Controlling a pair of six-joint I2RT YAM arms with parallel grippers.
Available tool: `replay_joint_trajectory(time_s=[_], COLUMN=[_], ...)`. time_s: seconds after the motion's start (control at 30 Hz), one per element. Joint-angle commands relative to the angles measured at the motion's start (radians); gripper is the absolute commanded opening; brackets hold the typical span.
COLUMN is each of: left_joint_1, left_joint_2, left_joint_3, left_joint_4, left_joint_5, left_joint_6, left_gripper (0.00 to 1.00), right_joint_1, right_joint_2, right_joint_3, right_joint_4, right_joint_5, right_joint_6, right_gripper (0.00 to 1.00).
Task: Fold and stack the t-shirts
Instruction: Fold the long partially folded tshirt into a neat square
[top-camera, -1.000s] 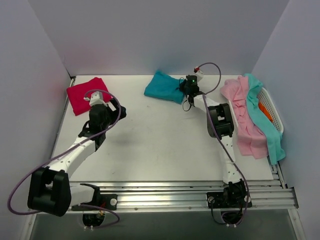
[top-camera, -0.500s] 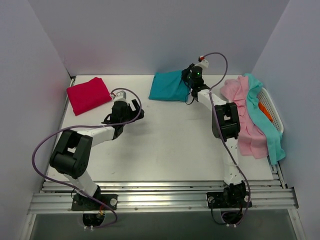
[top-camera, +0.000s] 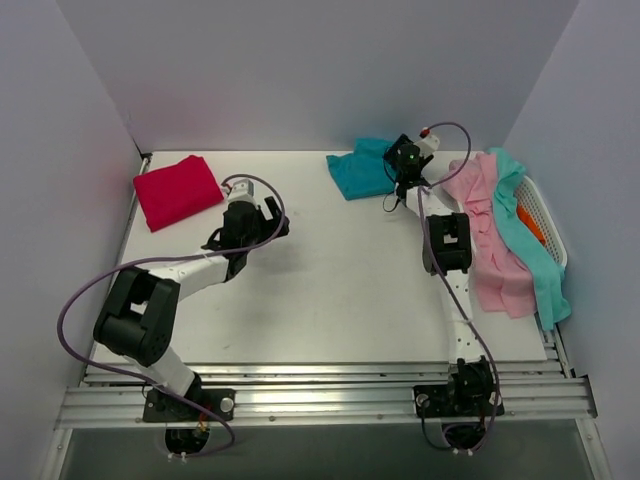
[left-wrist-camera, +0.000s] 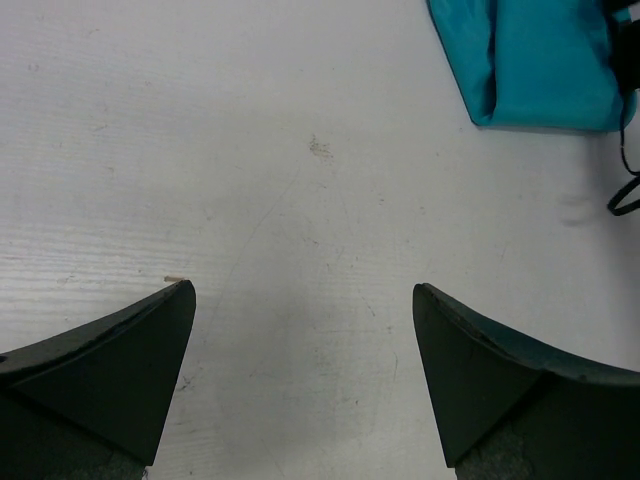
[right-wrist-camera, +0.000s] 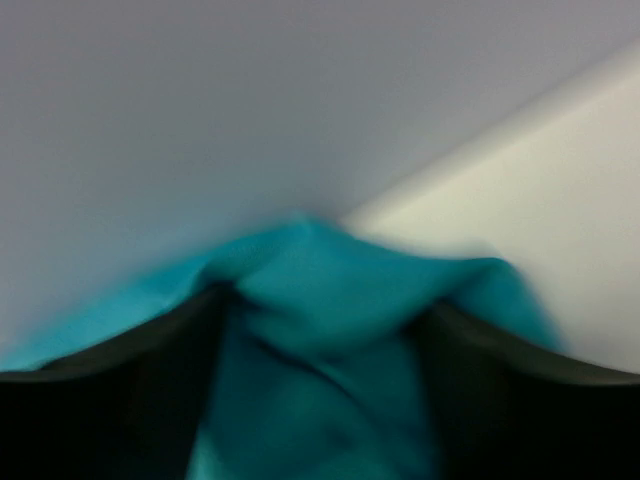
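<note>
The left gripper (left-wrist-camera: 304, 290) is held wide open over bare bench (left-wrist-camera: 250, 150), with nothing between its fingers. The teal t-shirt (top-camera: 355, 172) is seen ahead of it and to its right, lying bunched near the back wall. The folded red t-shirt (top-camera: 178, 192) lies on the bench, apart from the left gripper on its other side.

The right gripper (right-wrist-camera: 325, 300) is placed at the teal t-shirt's right edge. In the blurred wrist view, teal cloth fills the gap between its fingers, but it cannot be told whether the cloth is clamped or lies loose.

To the right of the right gripper, a pink t-shirt (top-camera: 490, 240) and a light aqua t-shirt (top-camera: 535, 255) are draped over a white basket (top-camera: 552, 232), in which an orange t-shirt (top-camera: 530, 225) is partly seen.
</note>
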Motion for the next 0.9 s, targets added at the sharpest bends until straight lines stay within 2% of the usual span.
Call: replay_joint_trajectory(time_s=[0.0,0.13,0.3,0.37,0.43,0.47,0.5,0.53,0.57,0.6,0.63,0.67,0.7,0.73,0.8,0.83,0.87], left_joint_1=[-0.014,-0.020,-0.028,-0.028,-0.020,-0.017,-0.015,-0.012,-0.012,-0.012,-0.011,-0.012,-0.014,-0.012,-0.012,-0.012,-0.011], left_joint_2=[-0.063,-0.037,0.041,0.122,0.205,0.231,0.254,0.307,0.338,0.366,0.427,0.457,0.484,0.538,0.599,0.674,0.717], left_joint_3=[0.015,0.034,0.095,0.211,0.347,0.391,0.435,0.483,0.585,0.644,0.708,0.821,0.872,0.920,1.073,1.133,1.200], left_joint_4=[0.006,-0.006,0.009,-0.052,-0.110,-0.121,-0.127,-0.150,-0.164,-0.184,-0.242,-0.264,-0.279,-0.303,-0.322,-0.392,-0.425], left_joint_5=[-0.031,-0.039,-0.048,-0.054,-0.052,-0.042,-0.016,-0.008,0.007,0.030,0.044,0.050,0.076,0.093,0.142,0.173,0.191], left_joint_6=[0.021,0.018,0.041,0.062,0.087,0.090,0.097,0.101,0.105,0.111,0.111,0.116,0.120,0.122,0.121,0.124,0.124], left_gripper=[0.99,0.99,0.98,0.98,0.98,0.98,0.98,0.98,0.98,0.98,0.98,0.98,0.98,0.98,0.96,0.96,0.95], right_joint_1=[0.018,0.018,0.033,0.038,0.041,0.044,0.051,0.058,0.067,0.085,0.100,0.120,0.145,0.207,0.266,0.310,0.327], right_joint_2=[0.040,0.020,-0.219,-0.361,-0.476,-0.604,-0.677,-0.748,-0.893,-0.973,-1.126,-1.203,-1.283,-1.440,-1.588,-1.719,-1.779], right_joint_3=[0.034,0.006,-0.246,-0.331,-0.501,-0.571,-0.724,-0.809,-0.898,-1.055,-1.128,-1.199,-1.260,-1.376,-1.478,-1.561,-1.592], right_joint_4=[0.021,0.106,0.235,0.268,0.325,0.345,0.363,0.389,0.411,0.429,0.411,0.393,0.338,0.307,0.220,0.189,0.157], right_joint_5=[-0.085,-0.188,-0.179,-0.174,-0.185,-0.182,-0.176,-0.159,-0.153,-0.156,-0.131,-0.083,-0.050,-0.006,0.091,0.111,0.125], right_joint_6=[0.003,0.012,0.024,0.038,0.084,0.098,0.122,0.147,0.165,0.171,0.178,0.176,0.159,0.132,0.118,0.119,0.127], right_gripper=[0.99,1.00,1.00,1.00,1.00,1.00,1.00,1.00,1.00,1.00,1.00,1.00,1.00,1.00,1.00,1.00,1.00])
